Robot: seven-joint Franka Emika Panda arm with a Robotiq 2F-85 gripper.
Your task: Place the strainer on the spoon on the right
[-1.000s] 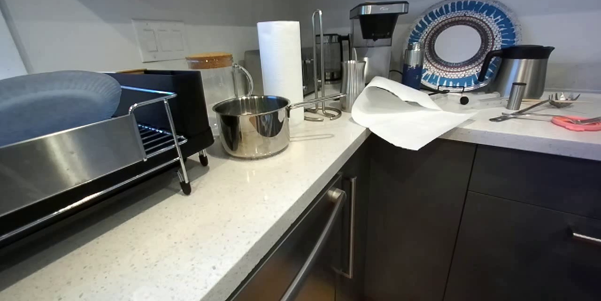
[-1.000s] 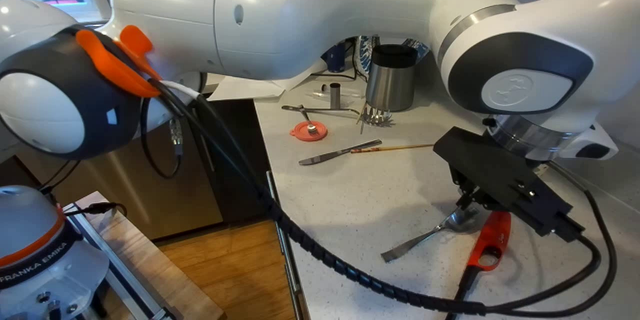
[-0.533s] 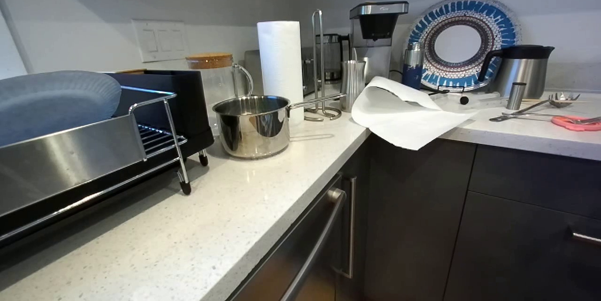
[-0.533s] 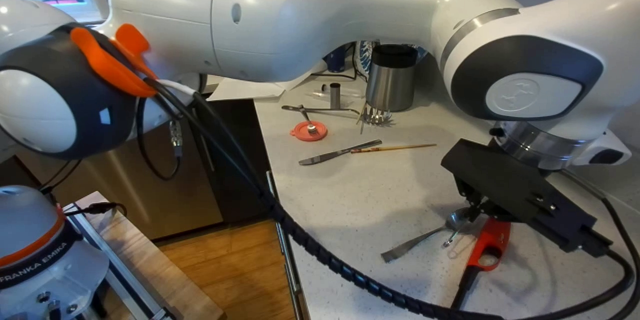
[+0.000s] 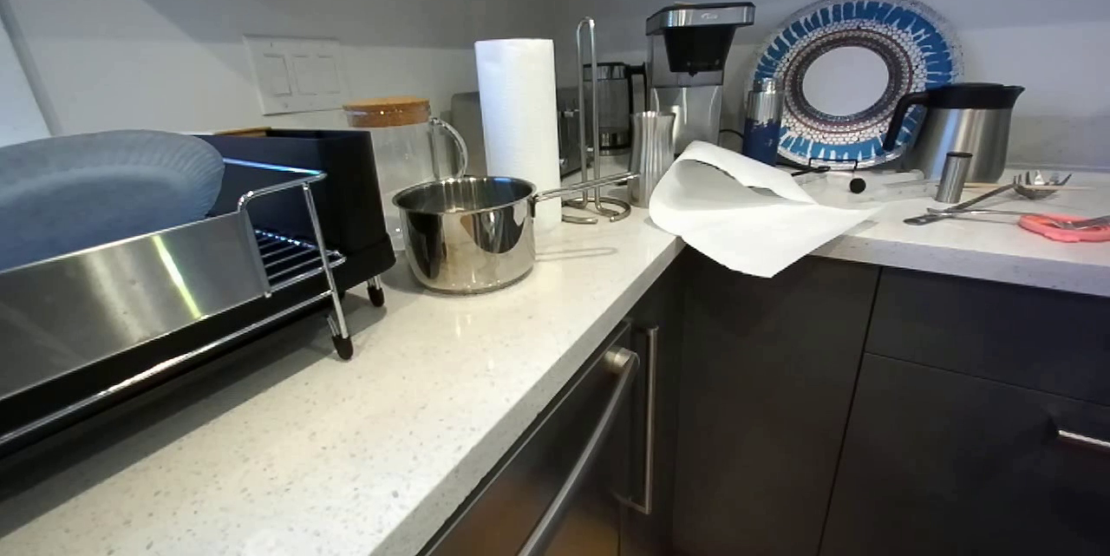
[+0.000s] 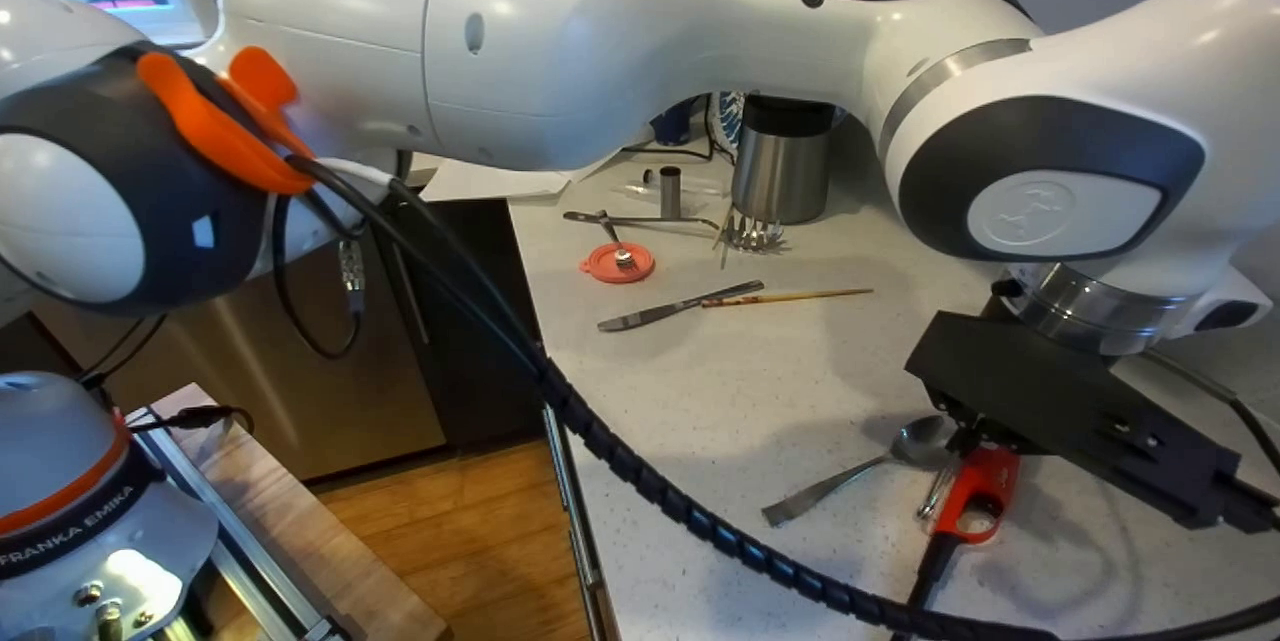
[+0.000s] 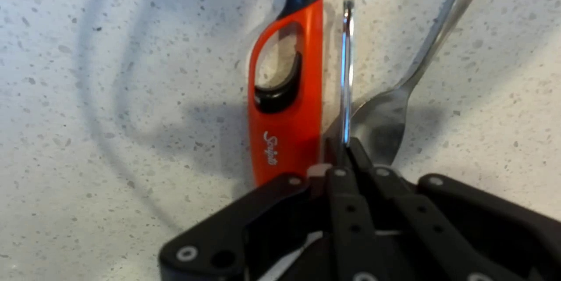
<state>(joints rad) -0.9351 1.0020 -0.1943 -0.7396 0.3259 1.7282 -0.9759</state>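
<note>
My gripper (image 7: 346, 146) is shut on a thin, shiny metal piece (image 7: 347, 66) that sticks out of the fingertips; it may be the strainer's handle, but no mesh or bowl shows. In an exterior view the gripper (image 6: 962, 443) is low over the counter, and the metal piece (image 6: 935, 493) shows beside the lighter. A metal spoon (image 6: 918, 441) lies on the counter; its bowl is beside and partly behind the fingertips in the wrist view (image 7: 383, 119). I cannot tell if the held piece touches the spoon.
A red lighter (image 7: 285, 140) lies just beside the fingertips, also in an exterior view (image 6: 990, 476). Farther back are a knife (image 6: 640, 318), a wooden stick (image 6: 800, 297), an orange lid (image 6: 600, 266), forks (image 6: 755, 236) and a steel jug (image 6: 785, 166). A saucepan (image 5: 468, 244) stands on another counter stretch.
The gripper has moved right and downward in the exterior view, away from the spoon's bowl toward the lighter. The held metal piece has moved with it. Spoon and lighter look unmoved.
</note>
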